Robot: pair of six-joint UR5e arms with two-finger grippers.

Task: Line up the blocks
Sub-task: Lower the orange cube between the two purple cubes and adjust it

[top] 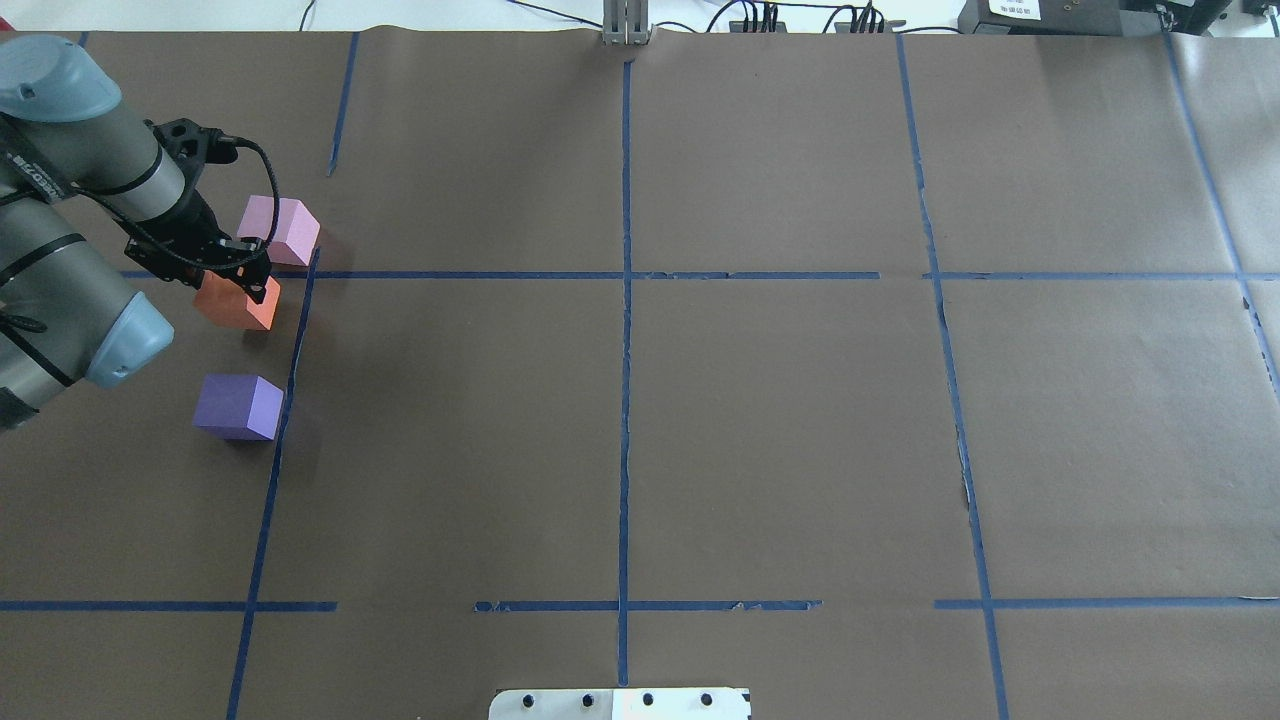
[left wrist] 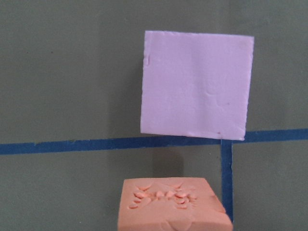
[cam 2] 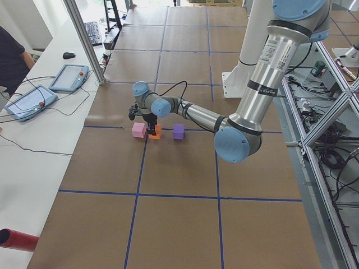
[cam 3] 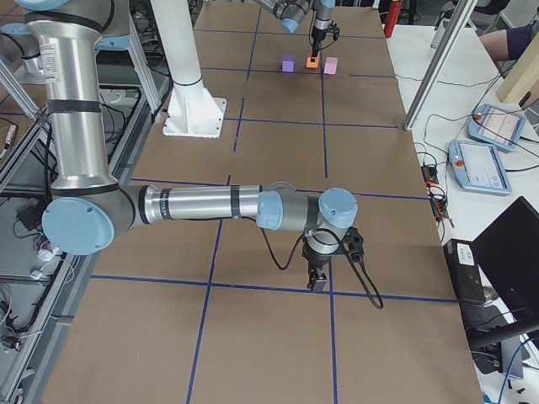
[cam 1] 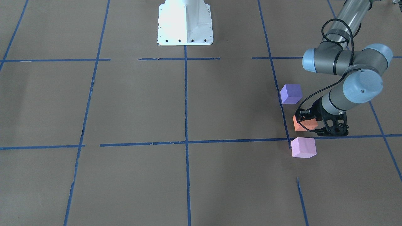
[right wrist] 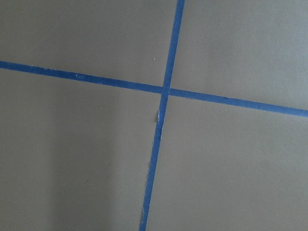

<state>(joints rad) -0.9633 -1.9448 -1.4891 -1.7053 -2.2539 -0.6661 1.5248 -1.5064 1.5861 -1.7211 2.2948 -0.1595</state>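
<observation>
The orange block point(cam 1: 303, 125) is held just above the brown paper between the blue-purple block point(cam 1: 291, 93) and the pale pink block point(cam 1: 303, 147), the three roughly in a row. My left gripper point(cam 1: 315, 127) is down over the orange block, its jaws on either side, apparently shut on it. In the overhead view the left gripper point(top: 240, 278) covers part of the orange block point(top: 238, 305). The left wrist view shows the pink block point(left wrist: 196, 85) and the dented orange block point(left wrist: 171, 207). My right gripper point(cam 3: 317, 284) shows only in the exterior right view; I cannot tell its state.
Blue tape lines point(top: 625, 275) divide the paper into squares. The white robot base point(cam 1: 185, 25) stands at the table's robot side. Teach pendants point(cam 2: 67, 77) and cables lie beyond the far edge. A red cylinder point(cam 2: 17, 240) lies off the paper.
</observation>
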